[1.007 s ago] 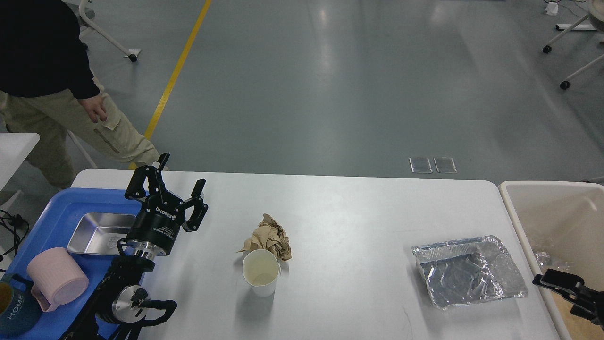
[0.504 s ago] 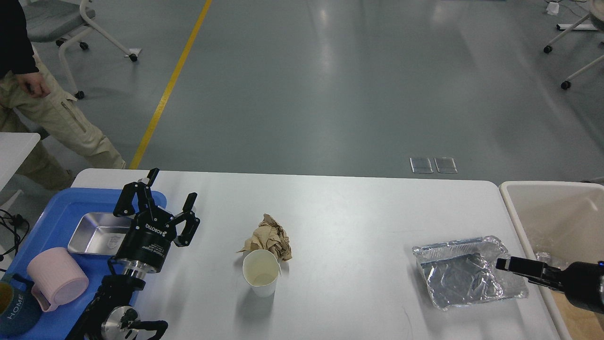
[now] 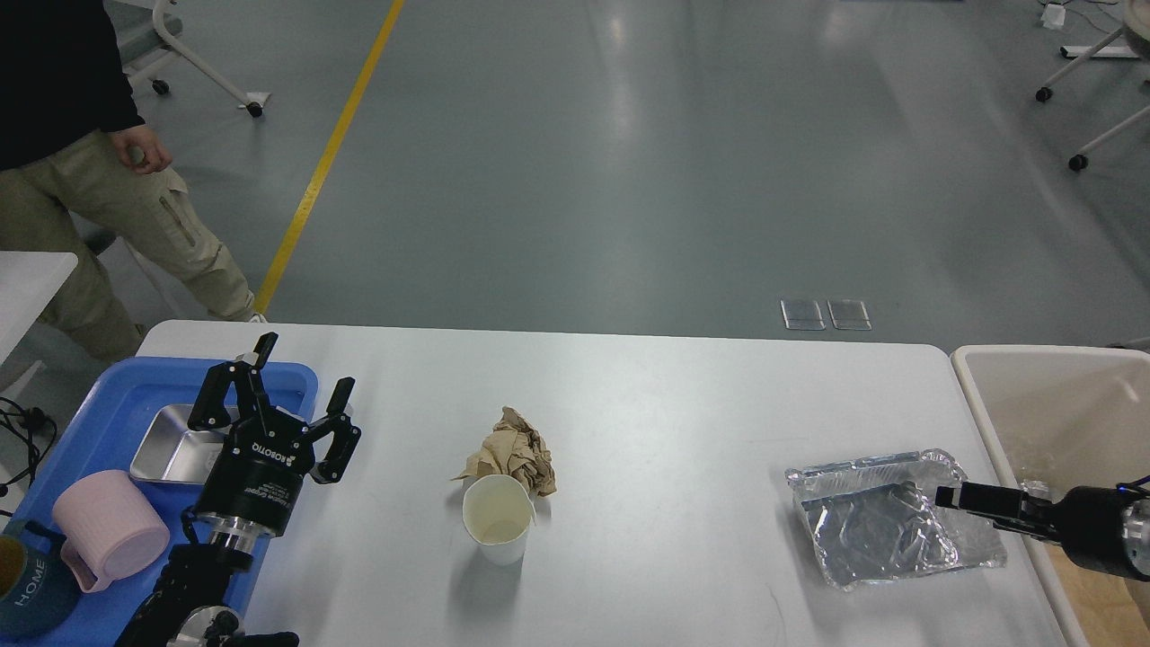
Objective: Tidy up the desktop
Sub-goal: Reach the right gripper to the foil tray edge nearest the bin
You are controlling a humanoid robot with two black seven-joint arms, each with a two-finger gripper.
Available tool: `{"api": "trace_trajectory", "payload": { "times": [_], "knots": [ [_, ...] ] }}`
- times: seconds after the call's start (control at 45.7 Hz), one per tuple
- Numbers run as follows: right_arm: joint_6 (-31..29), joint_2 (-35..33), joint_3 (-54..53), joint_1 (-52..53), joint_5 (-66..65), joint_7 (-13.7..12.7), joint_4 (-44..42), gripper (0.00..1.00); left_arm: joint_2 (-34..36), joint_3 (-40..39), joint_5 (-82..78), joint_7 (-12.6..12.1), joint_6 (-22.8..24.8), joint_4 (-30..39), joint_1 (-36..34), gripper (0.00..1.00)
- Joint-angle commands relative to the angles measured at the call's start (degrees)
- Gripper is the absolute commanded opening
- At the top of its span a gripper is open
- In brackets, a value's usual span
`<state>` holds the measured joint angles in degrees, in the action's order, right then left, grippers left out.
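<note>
A wide white desktop (image 3: 647, 404) fills the lower half of the view, seen from above and slightly behind. Its surface is smooth and plain, with rounded far corners and a few faint scuff marks. Beyond it lies a grey, glossy floor crossed by a yellow line (image 3: 328, 153).

Near the middle of the desktop stands a white paper cup (image 3: 495, 518), upright and open at the top. A crumpled ball of brown paper (image 3: 514, 454) touches the cup on its far side. Toward the right end lies a dented foil tray (image 3: 889, 514).

On the left edge sits a blue plastic tray (image 3: 135, 386). It holds a shallow metal pan (image 3: 175, 445), a pink mug (image 3: 106, 526) lying on its side, and part of a dark blue mug (image 3: 31, 589) marked HOME.

The left gripper (image 3: 292, 391) hovers above the blue tray's right edge, its two black fingers spread wide and holding nothing. The right gripper (image 3: 966, 496) reaches in from the right and overlaps the foil tray's right edge. It is seen side-on as one dark bar, so whether its fingers are apart or together cannot be told.

A beige bin (image 3: 1051, 395) stands just beside the desktop's right end. At the upper left, a person (image 3: 81, 162) in a dark top and khaki trousers stands on the floor.
</note>
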<state>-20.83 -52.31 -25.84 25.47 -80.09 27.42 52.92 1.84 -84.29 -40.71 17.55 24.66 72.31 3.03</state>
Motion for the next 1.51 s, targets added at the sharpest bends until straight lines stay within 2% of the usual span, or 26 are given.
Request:
{"api": "trace_trajectory", "payload": {
  "times": [0.0, 0.175, 0.307, 0.438, 0.701, 1.029, 1.489],
  "knots": [
    [-0.09, 0.10, 1.40, 0.98, -0.06, 1.40, -1.85, 1.00, 0.00, -0.08, 0.02, 0.29, 0.39, 0.02, 0.13, 0.97],
    [0.00, 1.51, 3.42, 1.25, -0.24, 3.51, -5.10, 1.00, -0.09, -0.08, 0.02, 0.38, 0.56, 0.37, 0.22, 0.97],
    [0.18, 2.56, 3.86, 1.33, -0.41, 6.68, -6.86, 1.00, -0.09, -0.26, 0.02, 0.73, 0.83, 0.37, 0.31, 0.97],
    [0.44, 3.27, 3.86, 1.42, -0.41, 8.00, -7.30, 1.00, -0.09, -0.35, 0.02, 0.91, 0.83, 0.37, 0.66, 0.97],
    [0.53, 6.61, 3.86, 3.00, -0.41, 8.44, -13.62, 1.00, -0.18, -0.35, 0.02, 1.17, 0.83, 0.37, 1.19, 0.97],
    [0.53, 7.05, 3.95, 3.44, -0.15, 8.53, -18.28, 1.00, -0.44, -0.26, 0.02, 1.44, 0.83, 0.37, 1.19, 0.97],
    [1.32, 13.29, 8.44, 3.36, 0.73, 8.61, -23.73, 1.00, -0.09, -0.43, 0.02, 1.52, 0.83, 1.34, 2.24, 0.97]
  ]
}}
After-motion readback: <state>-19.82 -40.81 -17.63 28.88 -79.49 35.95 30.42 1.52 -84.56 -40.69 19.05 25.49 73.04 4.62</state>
